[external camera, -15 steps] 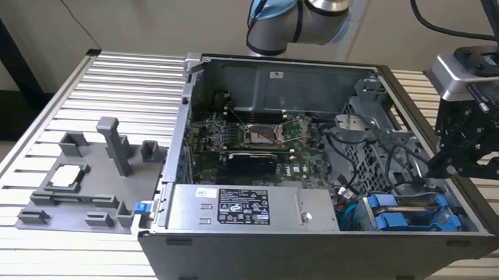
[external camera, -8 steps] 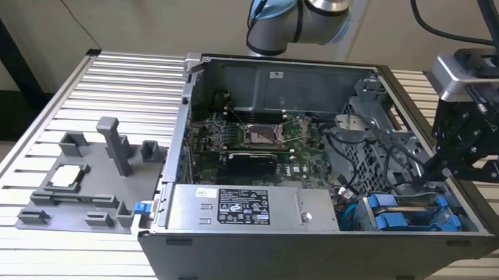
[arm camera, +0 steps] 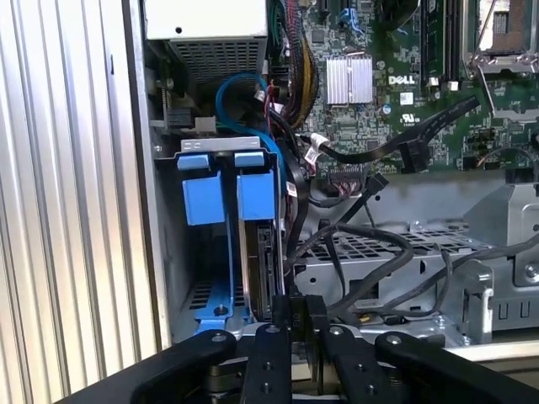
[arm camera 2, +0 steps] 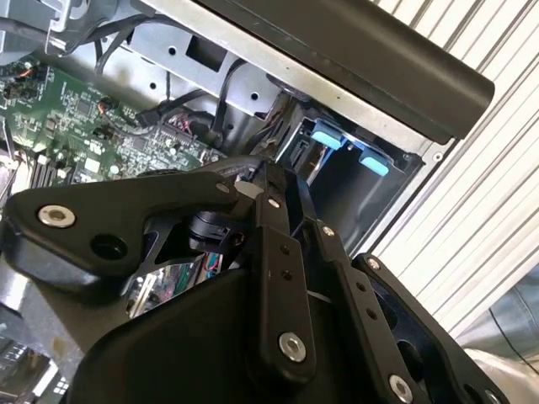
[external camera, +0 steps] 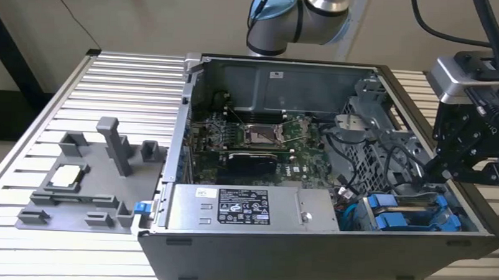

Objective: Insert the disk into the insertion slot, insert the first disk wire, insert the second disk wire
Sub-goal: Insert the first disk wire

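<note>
The disk [arm camera: 263, 261] stands edge-on inside the insertion slot [arm camera: 195, 296], its blue carrier tabs [arm camera: 255, 194] sticking out at the mouth. In the exterior view the blue carrier [external camera: 400, 217] shows at the case's front corner on that view's right. My gripper [arm camera: 299, 307] is shut, its tips right beside the disk's end. A black wire [arm camera: 290, 257] runs down to the tips; I cannot tell whether it is pinched. The gripper [external camera: 437, 174] hangs over the case's edge on the exterior view's right, and its black fingers [arm camera 2: 268, 202] meet above the bay.
Loose black cables [arm camera: 370, 151] and a blue cable [arm camera: 240, 88] lie between the bay and the motherboard [external camera: 249, 137]. The silver power-supply box [external camera: 230, 208] sits along the case front. A grey fixture plate [external camera: 73, 183] rests on the slatted table on the exterior view's left.
</note>
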`<state>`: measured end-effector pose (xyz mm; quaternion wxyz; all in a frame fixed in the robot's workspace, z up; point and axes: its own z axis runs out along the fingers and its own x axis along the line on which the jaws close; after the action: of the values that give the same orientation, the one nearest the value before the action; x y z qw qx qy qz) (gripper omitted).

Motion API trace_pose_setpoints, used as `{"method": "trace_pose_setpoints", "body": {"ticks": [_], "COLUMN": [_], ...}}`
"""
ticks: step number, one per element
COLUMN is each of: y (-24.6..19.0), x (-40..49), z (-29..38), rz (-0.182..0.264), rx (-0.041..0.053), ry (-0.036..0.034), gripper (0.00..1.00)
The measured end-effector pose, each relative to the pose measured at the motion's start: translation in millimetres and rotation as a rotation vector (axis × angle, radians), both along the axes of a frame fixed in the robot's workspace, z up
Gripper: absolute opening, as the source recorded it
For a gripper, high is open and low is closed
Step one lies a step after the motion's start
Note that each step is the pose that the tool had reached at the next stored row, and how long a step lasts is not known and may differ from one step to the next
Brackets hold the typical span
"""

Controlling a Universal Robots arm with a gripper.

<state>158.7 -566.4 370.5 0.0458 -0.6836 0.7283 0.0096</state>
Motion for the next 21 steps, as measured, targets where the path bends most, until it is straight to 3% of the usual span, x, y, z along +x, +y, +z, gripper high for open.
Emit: {"method": "trace_pose_setpoints", "body": {"ticks": [8,14,21], "y": [-1.4,-3.1,-5.0], "x": [0.1,0.7,1.5], "z": [-2.9,-10.3,-19.3], "rz": [0.0,0.003,0.04], "rx": [0.0001,0.0001,-0.0001], "ry": [0.0021,0.0116,0.011], "gripper": [0.19,0.19,0.19]}}
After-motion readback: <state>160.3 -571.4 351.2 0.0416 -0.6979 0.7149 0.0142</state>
